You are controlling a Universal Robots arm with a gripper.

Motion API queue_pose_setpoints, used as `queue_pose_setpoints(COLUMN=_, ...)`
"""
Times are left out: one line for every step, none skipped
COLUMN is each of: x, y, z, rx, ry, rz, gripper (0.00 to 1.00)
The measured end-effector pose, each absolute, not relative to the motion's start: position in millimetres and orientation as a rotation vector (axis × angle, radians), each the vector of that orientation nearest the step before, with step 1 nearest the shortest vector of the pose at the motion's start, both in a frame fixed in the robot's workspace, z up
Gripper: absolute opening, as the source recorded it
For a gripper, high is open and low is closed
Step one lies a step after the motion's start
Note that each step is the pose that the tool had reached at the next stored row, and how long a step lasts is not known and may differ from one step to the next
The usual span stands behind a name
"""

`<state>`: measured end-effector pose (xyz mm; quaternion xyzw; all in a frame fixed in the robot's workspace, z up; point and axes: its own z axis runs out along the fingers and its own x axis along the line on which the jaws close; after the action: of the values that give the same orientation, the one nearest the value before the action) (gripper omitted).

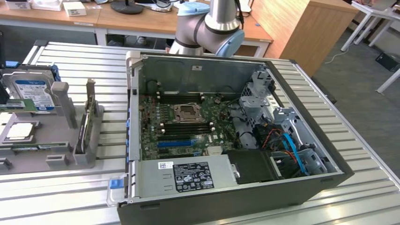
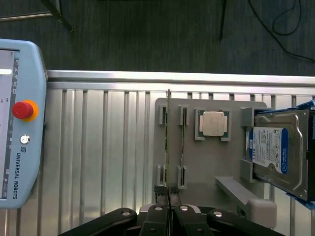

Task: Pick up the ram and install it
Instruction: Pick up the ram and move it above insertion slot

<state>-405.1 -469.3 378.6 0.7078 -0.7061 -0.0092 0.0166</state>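
The ram (image 2: pixel 169 142) is a thin stick held on edge in my gripper above the slotted posts of a grey fixture tray (image 2: pixel 206 162), with a second thin stick (image 2: pixel 183 147) parallel beside it. In the exterior view the second stick stands at the tray's front side, and the ram hangs at the picture's left edge. My gripper (image 2: pixel 169 216) hangs high above the tray, gripping the ram at its near end. Its black fingers (image 2: pixel 158 219) are closed with the ram between them. The open computer case (image 1: pixel 206 65) shows the motherboard's long black slots (image 1: pixel 181 126) around the CPU socket.
On the tray also sit a processor chip (image 2: pixel 212 123) and a blue-labelled hard drive (image 2: pixel 278 152). A teach pendant with a red stop button (image 2: pixel 22 110) lies on the slatted metal table (image 2: pixel 103 147). The arm's elbow joint (image 1: pixel 206 28) rises behind the case.
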Motion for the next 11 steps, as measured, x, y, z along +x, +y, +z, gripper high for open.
queue_pose_setpoints(x=-405.1, y=-469.3, z=378.6, rx=2.200, ry=-2.195, rz=-0.029, gripper=0.11)
queue_pose_setpoints(x=-405.1, y=-469.3, z=378.6, rx=2.200, ry=-2.195, rz=-0.029, gripper=0.11)
queue_pose_setpoints(x=-405.1, y=-469.3, z=378.6, rx=2.200, ry=-2.195, rz=-0.029, gripper=0.11)
queue_pose_setpoints(x=-405.1, y=-469.3, z=378.6, rx=2.200, ry=-2.195, rz=-0.029, gripper=0.11)
queue_pose_setpoints(x=-405.1, y=-469.3, z=378.7, rx=2.200, ry=-2.195, rz=-0.029, gripper=0.11)
queue_pose_setpoints(x=-405.2, y=-469.3, z=379.2, rx=2.200, ry=-2.195, rz=-0.029, gripper=0.11)
queue_pose_setpoints(x=-405.1, y=-469.3, z=380.1, rx=2.200, ry=-2.195, rz=-0.029, gripper=0.11)
queue_pose_setpoints(x=-405.1, y=-469.3, z=381.4, rx=2.200, ry=-2.195, rz=-0.029, gripper=0.11)
queue_pose_setpoints(x=-405.1, y=-469.3, z=383.1, rx=2.200, ry=-2.195, rz=-0.029, gripper=0.11)
queue_pose_setpoints(x=-405.1, y=-469.3, z=385.2, rx=2.200, ry=-2.195, rz=-0.029, gripper=0.11)
queue_pose_setpoints(x=-405.1, y=-469.3, z=387.3, rx=2.200, ry=-2.195, rz=-0.029, gripper=0.11)
